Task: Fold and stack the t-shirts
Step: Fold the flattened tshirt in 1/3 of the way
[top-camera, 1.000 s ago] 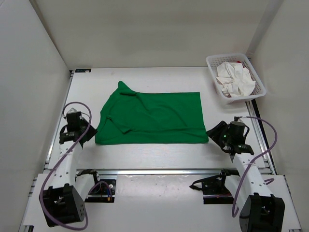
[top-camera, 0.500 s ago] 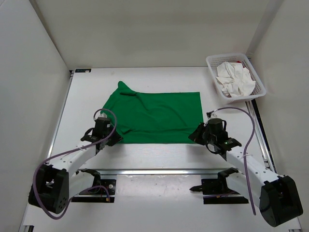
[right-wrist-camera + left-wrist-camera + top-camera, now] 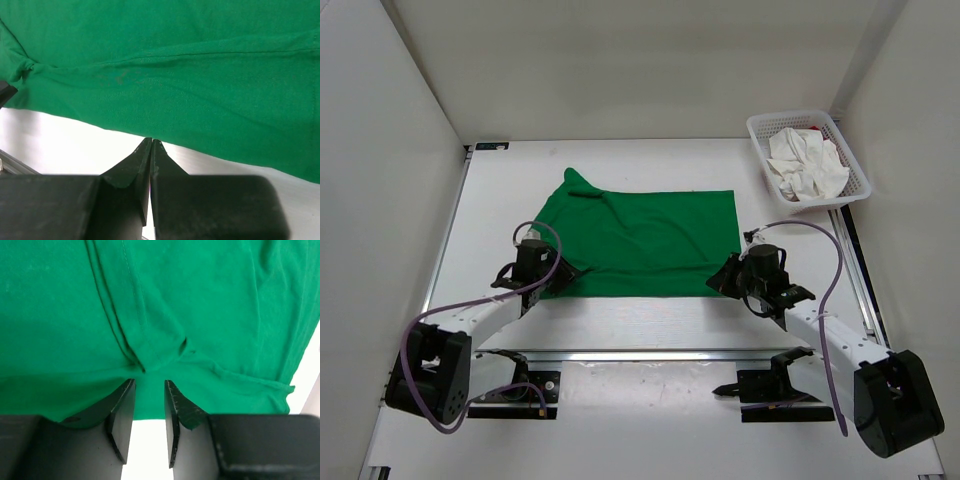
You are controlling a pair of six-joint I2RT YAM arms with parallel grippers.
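Reaching to the near hem of the green shirt [image 3: 640, 240], the left hand [image 3: 147, 385] has its fingers [image 3: 122, 410] parted by a narrow gap, with the puckered hem edge lying between their tips. The right hand [image 3: 151, 141] has its fingers pressed together with nothing between them, tips at the hem near the shirt's right corner. The shirt lies spread on the counter [image 3: 640, 320], one sleeve poking out far left. Far right, a basket [image 3: 765, 160] holds a crumpled white shirt [image 3: 807, 165].

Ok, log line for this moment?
green t-shirt: laid out | left pincer: open at near-left corner | right pincer: shut at near-right corner
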